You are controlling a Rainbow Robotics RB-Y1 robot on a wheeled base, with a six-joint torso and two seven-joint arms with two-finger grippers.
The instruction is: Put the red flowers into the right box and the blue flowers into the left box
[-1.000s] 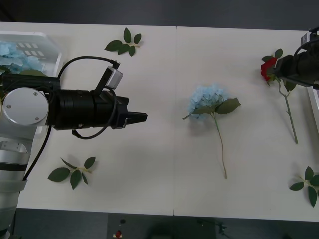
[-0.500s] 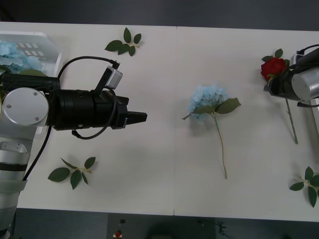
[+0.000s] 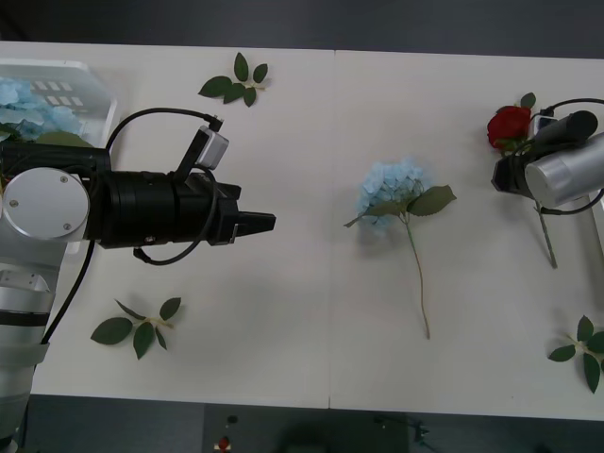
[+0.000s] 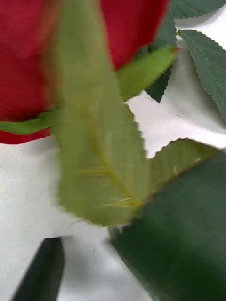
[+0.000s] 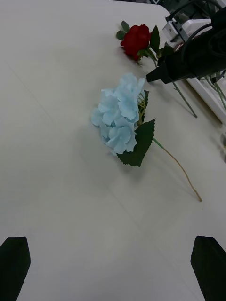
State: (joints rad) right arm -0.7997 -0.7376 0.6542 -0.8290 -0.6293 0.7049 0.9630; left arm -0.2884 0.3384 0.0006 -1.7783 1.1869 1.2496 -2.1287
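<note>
1. Red rose (image 3: 509, 124): deep-red bloom on a thin green stem with serrated green leaves, at the far right of the table (image 3: 311, 311).
2. Right gripper (image 5: 153, 76): at the rose, just below the bloom, by its leaves; its fingers are still apart and closing, not yet clamped on the stem.
3. Blue flower (image 3: 394, 189): pale fluffy cluster with a large green leaf and a long thin stem, lying flat near the table's centre.
4. Left gripper (image 3: 267, 223): hovering over the left half of the table, well apart from the blue flower, fingers spread apart and empty.
5. Left box (image 3: 99, 94): white tray at the far left corner, holding blue blooms (image 3: 24, 99)
</note>
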